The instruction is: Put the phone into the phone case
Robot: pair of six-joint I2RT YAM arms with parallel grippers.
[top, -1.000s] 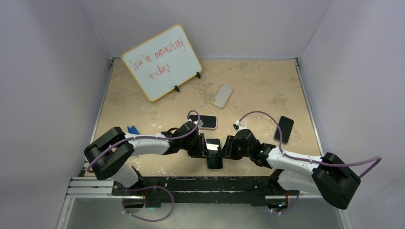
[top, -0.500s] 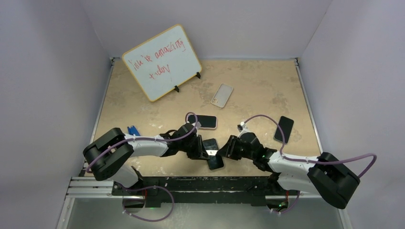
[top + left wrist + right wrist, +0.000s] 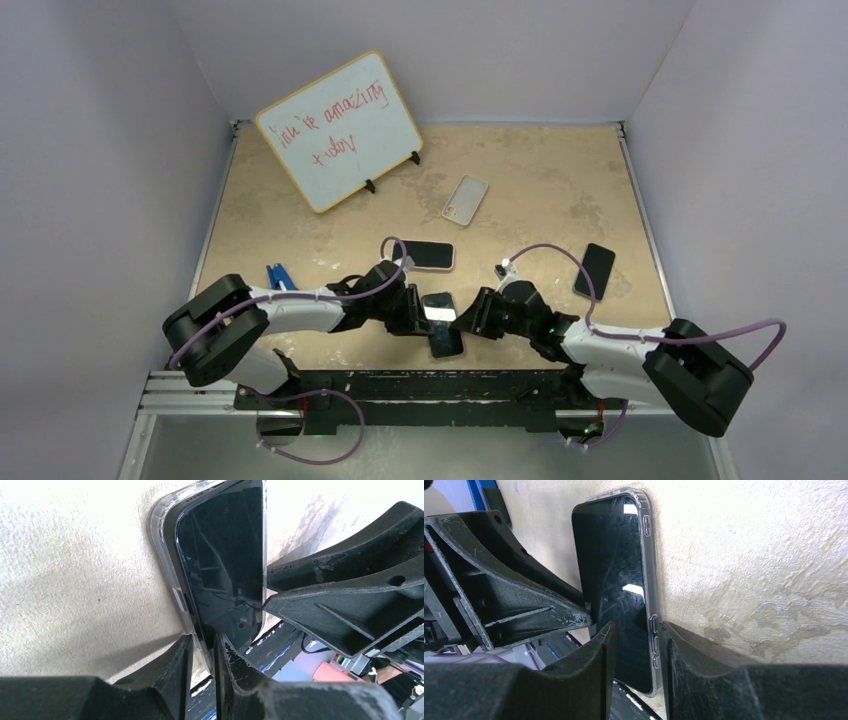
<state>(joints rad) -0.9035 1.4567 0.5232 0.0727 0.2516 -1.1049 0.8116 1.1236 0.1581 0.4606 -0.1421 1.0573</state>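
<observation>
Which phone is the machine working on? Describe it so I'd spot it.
On the tan table, look near the front edge where the left gripper and right gripper meet. The phone between them sits in a clear case; the other phones lie untouched, farther back.

— What finish is seen on the phone (image 3: 220, 565)?
— A glossy black glass face is shown, finely scratched and smudged. It is edged by a phone case (image 3: 161, 545) of clear, smooth plastic.
— And under the phone?
— The desk (image 3: 75, 580) is surfaced in a matt, rough, grainy beige, mottled like stone.
— And the claws beside the phone?
— The left claw (image 3: 202, 645) and the right claw (image 3: 636, 630) are made of matt black plastic, coarsely ribbed, with edges scuffed whitish.
</observation>
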